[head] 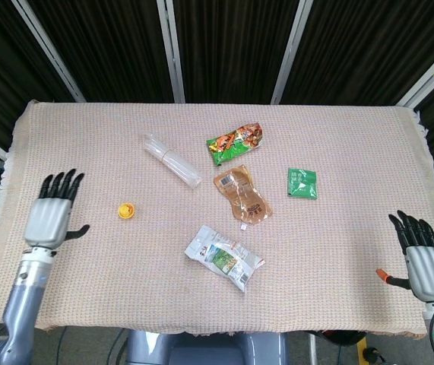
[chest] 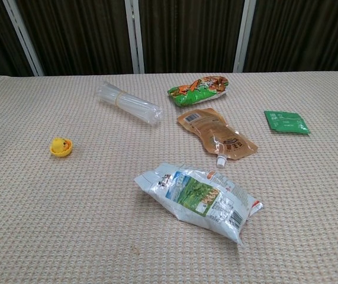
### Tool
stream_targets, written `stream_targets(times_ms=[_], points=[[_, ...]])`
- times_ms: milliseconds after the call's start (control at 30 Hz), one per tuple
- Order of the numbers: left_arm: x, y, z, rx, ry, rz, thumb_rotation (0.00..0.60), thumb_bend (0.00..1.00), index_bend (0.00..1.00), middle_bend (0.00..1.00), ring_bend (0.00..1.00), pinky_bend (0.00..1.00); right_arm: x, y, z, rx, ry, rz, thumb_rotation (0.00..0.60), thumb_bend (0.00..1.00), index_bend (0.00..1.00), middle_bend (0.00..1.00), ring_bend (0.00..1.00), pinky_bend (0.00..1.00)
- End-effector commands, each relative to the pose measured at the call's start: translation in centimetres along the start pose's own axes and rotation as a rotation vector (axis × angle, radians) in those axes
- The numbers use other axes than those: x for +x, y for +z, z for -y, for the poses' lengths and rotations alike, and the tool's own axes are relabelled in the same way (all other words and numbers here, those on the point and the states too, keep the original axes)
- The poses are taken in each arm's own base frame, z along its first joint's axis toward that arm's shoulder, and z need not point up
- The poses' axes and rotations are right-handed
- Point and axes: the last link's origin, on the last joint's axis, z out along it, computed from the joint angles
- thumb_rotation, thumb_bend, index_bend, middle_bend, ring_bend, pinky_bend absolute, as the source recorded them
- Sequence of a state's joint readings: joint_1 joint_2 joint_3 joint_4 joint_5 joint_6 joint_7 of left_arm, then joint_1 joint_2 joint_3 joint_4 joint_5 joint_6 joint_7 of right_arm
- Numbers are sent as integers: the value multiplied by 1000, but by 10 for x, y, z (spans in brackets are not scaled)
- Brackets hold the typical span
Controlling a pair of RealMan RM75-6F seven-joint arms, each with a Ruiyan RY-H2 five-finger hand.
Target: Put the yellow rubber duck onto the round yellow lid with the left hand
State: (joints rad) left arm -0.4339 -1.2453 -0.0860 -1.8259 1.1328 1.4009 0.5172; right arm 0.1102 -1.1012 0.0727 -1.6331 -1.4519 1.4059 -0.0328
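Note:
The small yellow rubber duck (head: pixel 127 210) (chest: pixel 61 145) sits on the round yellow lid (chest: pixel 60 152) on the left part of the cloth-covered table. My left hand (head: pixel 52 215) is well to the left of it, near the table's left edge, open with fingers spread and holding nothing. It shows only in the head view. My right hand (head: pixel 422 255) hovers at the front right corner, fingers spread and empty.
A clear plastic sleeve (head: pixel 171 160) lies behind the duck. A green-orange snack bag (head: pixel 236 142), a brown spouted pouch (head: pixel 242 195), a green sachet (head: pixel 302 182) and a white-green packet (head: pixel 223 257) lie across the middle. The beige cloth (head: pixel 338 251) covers the table.

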Motion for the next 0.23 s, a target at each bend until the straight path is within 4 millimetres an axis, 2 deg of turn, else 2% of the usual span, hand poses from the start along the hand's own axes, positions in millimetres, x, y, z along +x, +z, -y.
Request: stream_targets(times_ms=[33, 167, 233], points=[[6, -53, 35, 39, -27, -24, 600, 89, 0, 0, 0, 0, 1, 2, 3, -3, -9, 1, 600, 2, 0, 0, 0, 0], [5, -85, 58, 55, -11, -74, 600, 86, 0, 0, 0, 0, 0, 2, 4, -8, -20, -5, 600, 1, 0, 0, 0, 0], [1, -95, 65, 66, -33, -76, 600, 86, 0, 0, 0, 0, -1, 2, 3, -12, -17, -4, 600, 1, 0, 0, 0, 0]])
